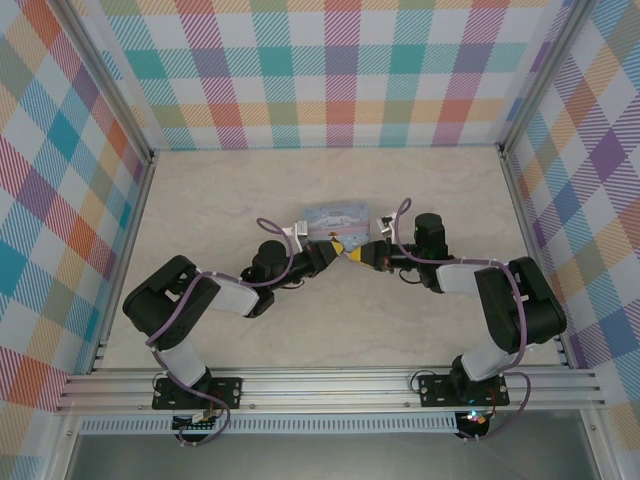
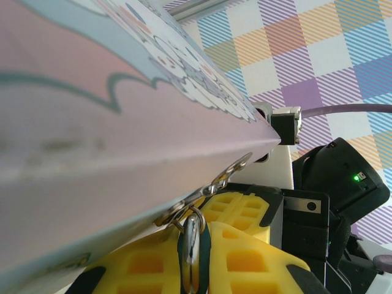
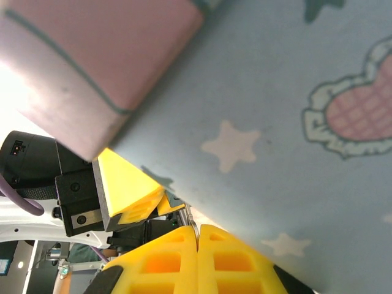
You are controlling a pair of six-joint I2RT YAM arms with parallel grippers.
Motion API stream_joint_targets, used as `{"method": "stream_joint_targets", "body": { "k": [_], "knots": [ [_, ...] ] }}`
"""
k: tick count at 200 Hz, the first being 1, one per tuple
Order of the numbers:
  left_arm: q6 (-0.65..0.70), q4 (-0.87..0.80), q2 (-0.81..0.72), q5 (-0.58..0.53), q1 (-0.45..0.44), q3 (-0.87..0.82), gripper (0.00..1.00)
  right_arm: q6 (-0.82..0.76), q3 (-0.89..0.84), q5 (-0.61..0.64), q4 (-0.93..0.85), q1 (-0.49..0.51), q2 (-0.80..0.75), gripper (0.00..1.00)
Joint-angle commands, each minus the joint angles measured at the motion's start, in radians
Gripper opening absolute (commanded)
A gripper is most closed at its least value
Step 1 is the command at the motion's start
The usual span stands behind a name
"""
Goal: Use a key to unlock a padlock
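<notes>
Top external view puts the left gripper (image 1: 336, 251) and right gripper (image 1: 360, 256) nose to nose at the near edge of the tin (image 1: 335, 215). The left is clamped on the padlock (image 2: 192, 245), right under the tin's hasp (image 2: 211, 184). The right pinches the key (image 3: 193, 225) just below the tin. Best hold the lock steady and square the blade to the keyway before pushing; a tilt would likely skid off.
</notes>
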Motion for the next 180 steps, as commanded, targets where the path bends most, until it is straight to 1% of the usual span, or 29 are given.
{"method": "stream_joint_targets", "body": {
  "k": [1, 32, 61, 124, 180],
  "knots": [
    [0.003, 0.084, -0.021, 0.19, -0.036, 0.02, 0.0, -0.027, 0.02, 0.097, 0.065, -0.027, -0.007, 0.0],
    [-0.059, 0.149, 0.009, 0.175, -0.043, 0.038, 0.0, -0.003, -0.002, 0.122, 0.121, -0.006, 0.015, 0.0],
    [-0.125, 0.195, 0.036, 0.169, -0.046, 0.048, 0.0, 0.046, -0.016, 0.13, 0.236, -0.003, 0.067, 0.0],
    [-0.163, 0.191, 0.032, 0.148, -0.053, 0.059, 0.0, 0.074, -0.012, 0.131, 0.309, 0.005, 0.118, 0.0],
    [-0.163, 0.189, 0.047, 0.152, -0.06, 0.074, 0.0, 0.118, -0.001, 0.13, 0.393, 0.02, 0.165, 0.0]
  ]
}}
